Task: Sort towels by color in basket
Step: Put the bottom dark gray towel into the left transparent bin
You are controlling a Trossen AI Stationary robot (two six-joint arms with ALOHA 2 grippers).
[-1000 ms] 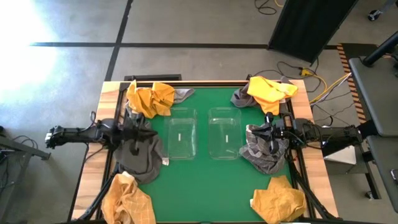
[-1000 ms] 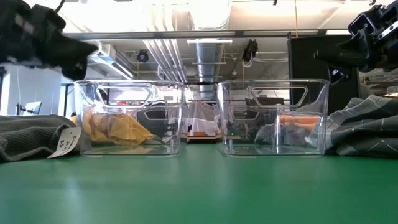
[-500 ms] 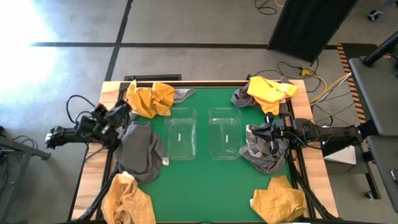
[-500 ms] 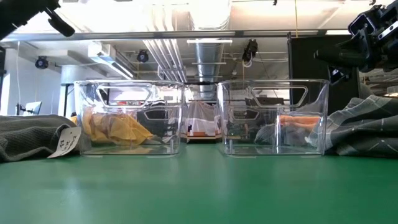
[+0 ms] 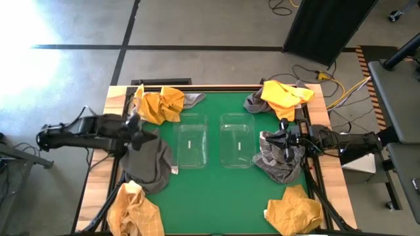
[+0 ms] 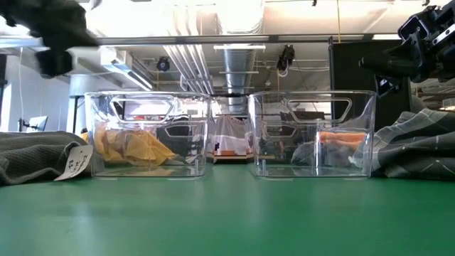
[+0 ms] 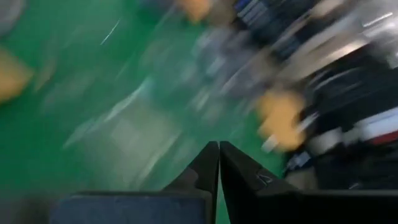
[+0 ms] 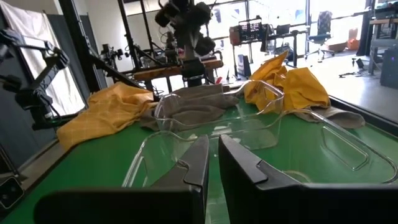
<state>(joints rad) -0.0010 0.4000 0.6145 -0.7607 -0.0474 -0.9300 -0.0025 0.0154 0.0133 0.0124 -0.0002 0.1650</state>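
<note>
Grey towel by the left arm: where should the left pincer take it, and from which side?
Come straight down onto the grey towel and pinch a raised fold near its upper edge, closest to the left pincer. It lies crumpled and low on the green table, so a side approach would probably only push it.

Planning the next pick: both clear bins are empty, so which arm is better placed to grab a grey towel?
Right, probably: the right gripper sits over the grey towel beside a bin; the left gripper hovers at its towel's edge.

Crumpled mustard-yellow towels (image 5: 159,103) lie at all four table corners; grey towels (image 5: 148,160) lie bunched beside each clear bin (image 5: 191,140).
</note>
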